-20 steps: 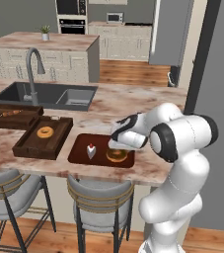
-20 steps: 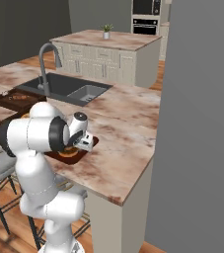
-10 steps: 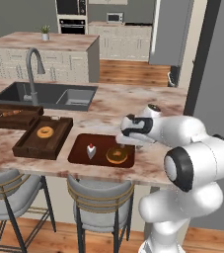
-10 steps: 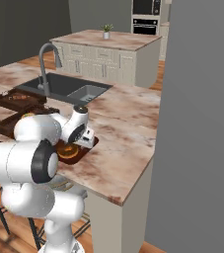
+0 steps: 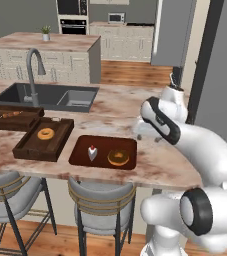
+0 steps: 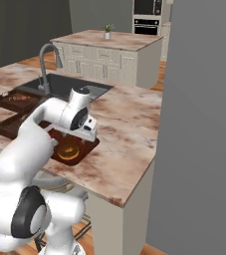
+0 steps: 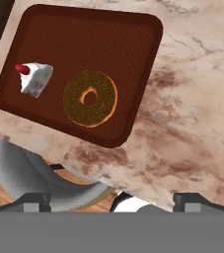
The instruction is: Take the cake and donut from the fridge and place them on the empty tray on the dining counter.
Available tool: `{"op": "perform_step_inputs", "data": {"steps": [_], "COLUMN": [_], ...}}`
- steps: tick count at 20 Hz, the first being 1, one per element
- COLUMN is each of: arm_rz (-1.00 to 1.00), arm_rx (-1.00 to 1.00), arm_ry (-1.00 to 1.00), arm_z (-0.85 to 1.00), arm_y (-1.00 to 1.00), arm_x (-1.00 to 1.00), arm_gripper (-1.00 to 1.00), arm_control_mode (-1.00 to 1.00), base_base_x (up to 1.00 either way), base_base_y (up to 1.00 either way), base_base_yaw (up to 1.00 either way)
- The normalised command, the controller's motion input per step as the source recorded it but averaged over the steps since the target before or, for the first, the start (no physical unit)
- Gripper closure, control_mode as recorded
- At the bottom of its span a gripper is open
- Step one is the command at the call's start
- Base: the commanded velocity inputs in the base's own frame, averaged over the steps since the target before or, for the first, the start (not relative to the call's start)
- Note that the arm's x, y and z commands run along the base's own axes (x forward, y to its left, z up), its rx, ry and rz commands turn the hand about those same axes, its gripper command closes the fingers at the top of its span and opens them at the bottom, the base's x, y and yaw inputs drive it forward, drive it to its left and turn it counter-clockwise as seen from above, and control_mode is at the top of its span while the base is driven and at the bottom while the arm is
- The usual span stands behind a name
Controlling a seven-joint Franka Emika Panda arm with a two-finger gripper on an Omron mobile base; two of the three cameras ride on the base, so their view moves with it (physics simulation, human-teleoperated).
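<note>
Released the donut [image 7: 90,98] onto the tray [image 7: 128,59] a second back — arm since lifted off and pulled toward the right end of the desk [image 5: 150,162]. Fingers [image 7: 112,198] wide apart, nothing between them, hovering above the marble beside the tray. Sat flat on the tray, just beside the cake [image 7: 34,79], not touching it. Both items down on the tray — task looked done, only retreat left. Pinkish marble desk, dark sink [image 5: 50,96] and grey faucet [image 5: 31,70] behind, boxy wooden tray [image 5: 40,142] with a paler donut [image 5: 46,134] to the left, grey stools [image 5: 100,205] below. Kitchen island [image 5: 45,42] and wall oven [image 5: 72,12] farther back.
</note>
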Motion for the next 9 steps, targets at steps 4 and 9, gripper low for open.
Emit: {"op": "perform_step_inputs", "data": {"steps": [4, 9], "arm_rz": [-0.04, -0.03], "arm_rx": [-0.04, -0.05], "arm_ry": [-0.19, -0.14], "arm_z": [0.74, 0.67], "arm_y": [-0.06, 0.0], "arm_x": [-1.0, -1.0], "arm_gripper": [-1.0, -1.0], "arm_control_mode": [-1.0, -1.0], "base_base_x": [0.0, 0.0], "base_base_y": [0.0, 0.0], "base_base_yaw": [0.0, 0.0]}}
